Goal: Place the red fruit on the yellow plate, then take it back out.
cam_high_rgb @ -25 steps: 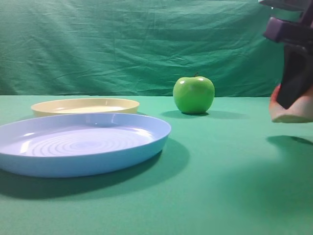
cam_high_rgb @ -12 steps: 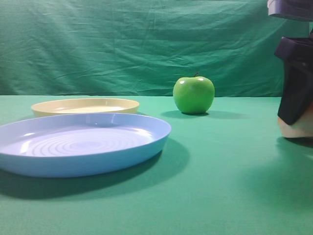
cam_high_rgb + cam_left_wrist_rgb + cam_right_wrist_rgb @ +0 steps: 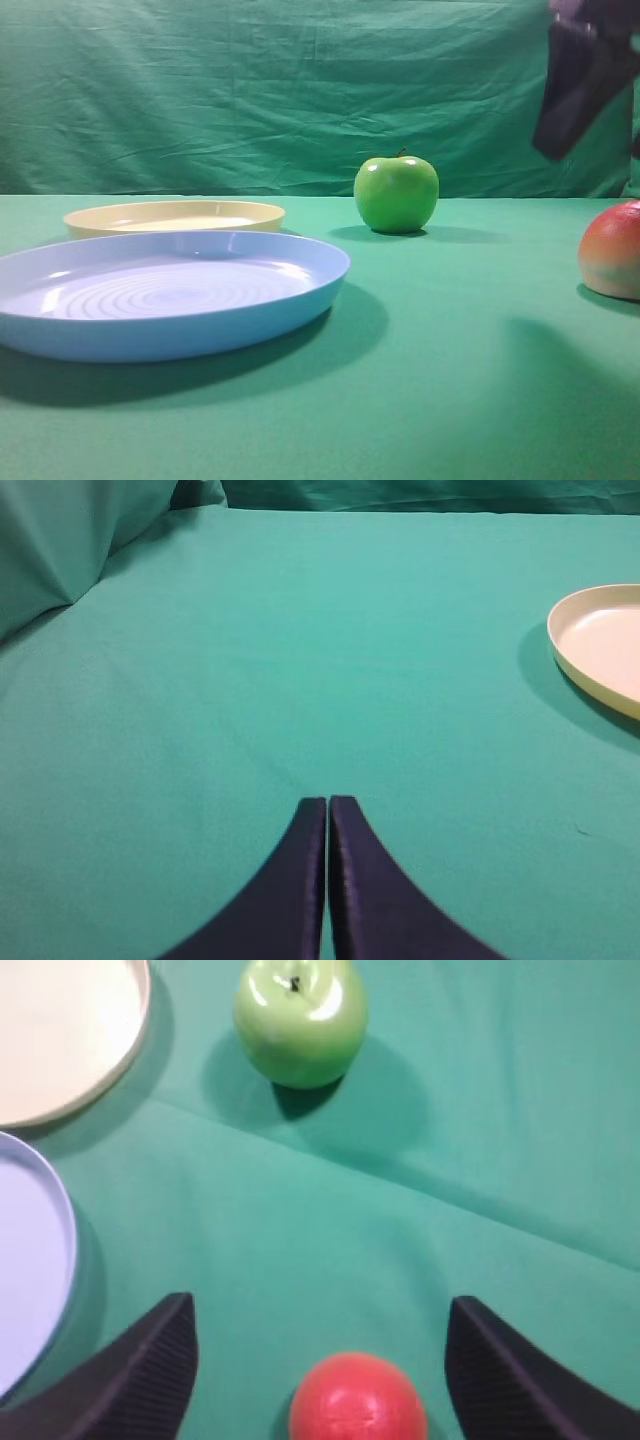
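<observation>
The red fruit [image 3: 612, 250] rests on the green cloth at the far right, red on top and pale at its base; from above it shows as a red dome [image 3: 358, 1398]. My right gripper [image 3: 320, 1305] hangs open above it, its fingers apart and touching nothing; in the exterior high view one dark finger [image 3: 570, 85] shows at the top right. The yellow plate [image 3: 175, 215] lies empty at the back left, its rim also in the right wrist view [image 3: 135, 1030] and the left wrist view [image 3: 600, 650]. My left gripper [image 3: 328, 800] is shut over bare cloth, left of the plate.
A large light-blue plate [image 3: 165, 295] with concentric rings lies in front of the yellow one, its rim [image 3: 60, 1230] at the left in the right wrist view. A glossy green apple [image 3: 396, 193] [image 3: 300, 1015] stands at the back centre. A green cloth backdrop [image 3: 250, 90] hangs behind.
The right gripper lowered the red fruit onto the cloth, opened and rose away from it. The fruit now lies free. The left gripper has not moved.
</observation>
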Motion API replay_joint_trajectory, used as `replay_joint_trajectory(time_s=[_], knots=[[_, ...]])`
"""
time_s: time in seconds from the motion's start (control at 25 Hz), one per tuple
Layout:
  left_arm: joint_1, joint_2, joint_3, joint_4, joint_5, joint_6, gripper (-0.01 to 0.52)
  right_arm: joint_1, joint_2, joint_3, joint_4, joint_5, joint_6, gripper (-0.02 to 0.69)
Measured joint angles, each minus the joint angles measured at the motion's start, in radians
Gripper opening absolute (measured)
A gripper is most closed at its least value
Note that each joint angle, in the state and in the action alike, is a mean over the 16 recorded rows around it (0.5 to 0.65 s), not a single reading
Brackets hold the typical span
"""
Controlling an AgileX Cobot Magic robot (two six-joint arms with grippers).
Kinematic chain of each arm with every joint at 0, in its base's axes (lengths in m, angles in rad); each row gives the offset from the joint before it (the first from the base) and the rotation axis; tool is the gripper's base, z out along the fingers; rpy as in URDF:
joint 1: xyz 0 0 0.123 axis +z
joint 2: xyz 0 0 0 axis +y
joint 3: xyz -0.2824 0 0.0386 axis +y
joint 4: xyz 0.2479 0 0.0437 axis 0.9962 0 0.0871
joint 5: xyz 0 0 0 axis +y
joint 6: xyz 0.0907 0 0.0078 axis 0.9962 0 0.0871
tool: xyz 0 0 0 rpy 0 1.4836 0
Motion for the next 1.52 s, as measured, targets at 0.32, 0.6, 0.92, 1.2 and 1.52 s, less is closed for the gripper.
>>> replay_joint_trajectory(time_s=[0.32,0.6,0.92,1.2,1.52], knots=[[0.0,0.0,0.0,0.0,0.0,0.0,0.0,-0.004,-0.265,-0.023,-0.008,0.154,0.017,0.111],[0.0,0.0,0.0,0.0,0.0,0.0,0.0,-0.004,-0.49,-0.024,-0.026,0.261,0.025,0.003],[0.0,0.0,0.0,0.0,0.0,0.0,0.0,-0.004,-0.679,-0.017,-0.083,0.324,0.109,0.0],[0.0,0.0,0.0,0.0,0.0,0.0,0.0,-0.048,-0.816,0.071,-0.171,0.269,0.227,0.0],[0.0,0.0,0.0,0.0,0.0,0.0,0.0,-0.185,-0.996,0.337,-0.242,0.075,0.295,0.0]])
